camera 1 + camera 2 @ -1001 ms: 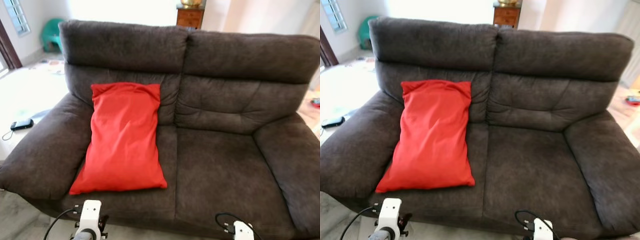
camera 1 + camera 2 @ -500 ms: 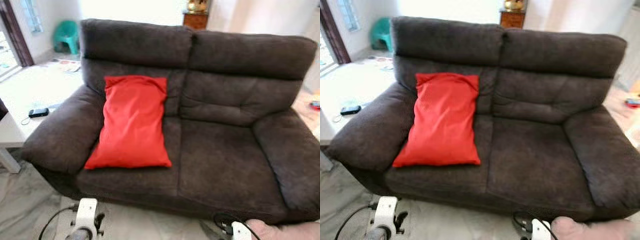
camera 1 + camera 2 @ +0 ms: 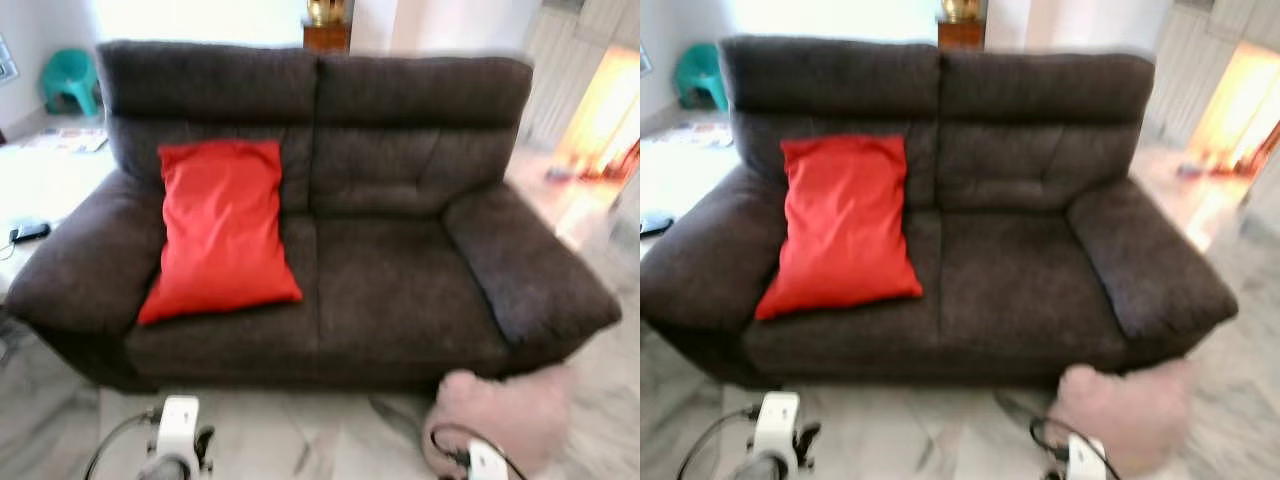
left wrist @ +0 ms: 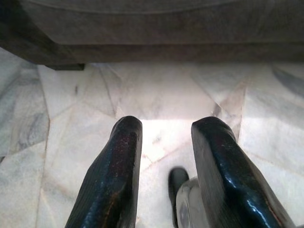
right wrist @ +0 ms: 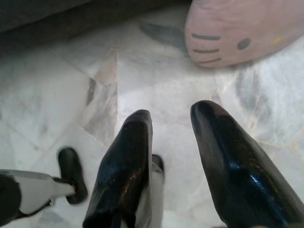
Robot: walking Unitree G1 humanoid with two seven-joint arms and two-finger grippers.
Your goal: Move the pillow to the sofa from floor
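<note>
A pale pink pillow (image 3: 500, 410) with a cartoon face (image 5: 242, 31) lies on the marble floor, against the front right corner of the dark brown sofa (image 3: 400, 290). On the sofa's left seat a red pillow (image 3: 220, 230) leans against the backrest. My left gripper (image 4: 166, 128) hangs open over bare floor in front of the sofa base, holding nothing. My right gripper (image 5: 173, 114) is open too, a short way above the floor, with the pink pillow just ahead of its fingertips and apart from them.
A white low table at the left carries a small black device (image 3: 30, 232). A teal chair (image 3: 70, 75) and a wooden cabinet (image 3: 325, 35) stand behind the sofa. Marble floor (image 3: 300, 430) stretches in front, with a bright opening at the far right.
The camera has pulled back and swung right, so the sofa looks smaller and the pink pillow on the floor has come into fuller view. Nothing on the sofa has moved.
</note>
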